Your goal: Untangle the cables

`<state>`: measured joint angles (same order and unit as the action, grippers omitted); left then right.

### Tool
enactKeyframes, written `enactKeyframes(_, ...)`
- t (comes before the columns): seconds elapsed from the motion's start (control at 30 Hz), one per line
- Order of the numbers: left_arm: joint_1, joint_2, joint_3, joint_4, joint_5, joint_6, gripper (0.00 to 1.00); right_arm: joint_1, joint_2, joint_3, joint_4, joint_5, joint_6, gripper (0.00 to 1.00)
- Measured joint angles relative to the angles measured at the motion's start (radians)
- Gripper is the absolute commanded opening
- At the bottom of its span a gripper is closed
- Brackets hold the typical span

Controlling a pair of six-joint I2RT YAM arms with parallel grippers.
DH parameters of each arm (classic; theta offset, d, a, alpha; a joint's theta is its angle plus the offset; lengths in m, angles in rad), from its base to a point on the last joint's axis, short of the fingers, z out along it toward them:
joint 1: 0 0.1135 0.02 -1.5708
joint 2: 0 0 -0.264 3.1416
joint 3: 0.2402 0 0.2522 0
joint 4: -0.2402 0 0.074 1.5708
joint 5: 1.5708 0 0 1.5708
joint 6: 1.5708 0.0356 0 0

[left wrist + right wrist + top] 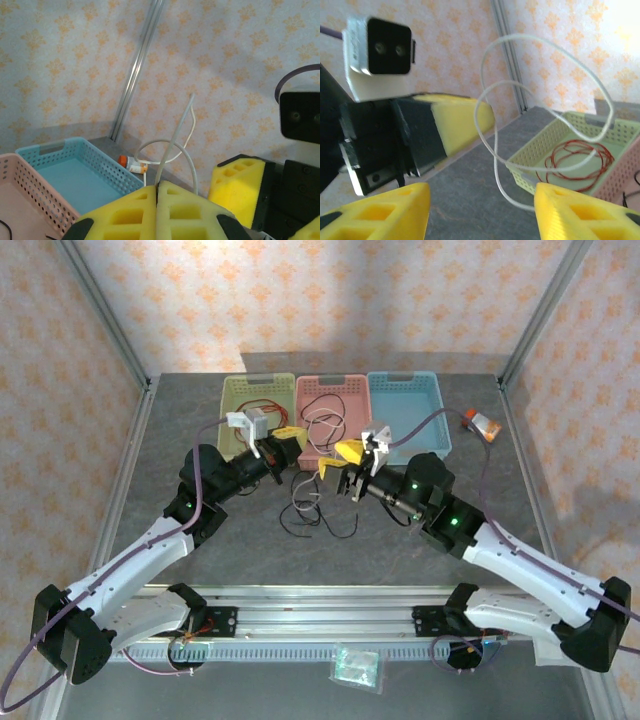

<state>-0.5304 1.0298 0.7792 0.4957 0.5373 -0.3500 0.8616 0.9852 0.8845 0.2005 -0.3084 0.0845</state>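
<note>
The grey table (200,530) takes up the middle of the overhead view. The left arm (150,550) and right arm (520,555) reach from the lower corners toward its centre.

Three perforated baskets stand side by side along the table's far edge. The green basket (228,410) is on the left, the pink basket (333,383) in the middle and the blue basket (440,420) on the right.

The left gripper (157,192) is raised in front of the seam between the green and pink baskets. Its yellow fingers are pressed together on the white cable (173,145), which rises out of the seam and curls into a loop.

The right gripper (481,200) sits just right of it, below the pink basket. Its jaws stand well apart, and the white cable's loops hang in the gap, touching neither finger.

The red cable (265,408) lies coiled inside the green basket. The black cables (318,512) sprawl on the table below the two grippers, with another dark strand inside the pink basket.

A small orange-and-white object (483,422) rests on the table just right of the blue basket.
</note>
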Motion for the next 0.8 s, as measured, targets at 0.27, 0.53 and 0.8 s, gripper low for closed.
enactKeyframes(0.27,0.000,0.000,0.000,-0.001,0.010,-0.016,0.00,0.000,0.105,0.073,0.112,-0.081,0.089,0.48)
enactKeyframes(0.53,0.000,0.000,0.000,0.000,0.034,-0.019,0.00,0.000,0.170,0.105,0.132,-0.089,0.147,0.22)
enactKeyframes(0.8,0.000,-0.005,0.000,0.000,0.034,-0.016,0.00,0.003,0.146,0.106,0.111,0.014,0.182,0.00)
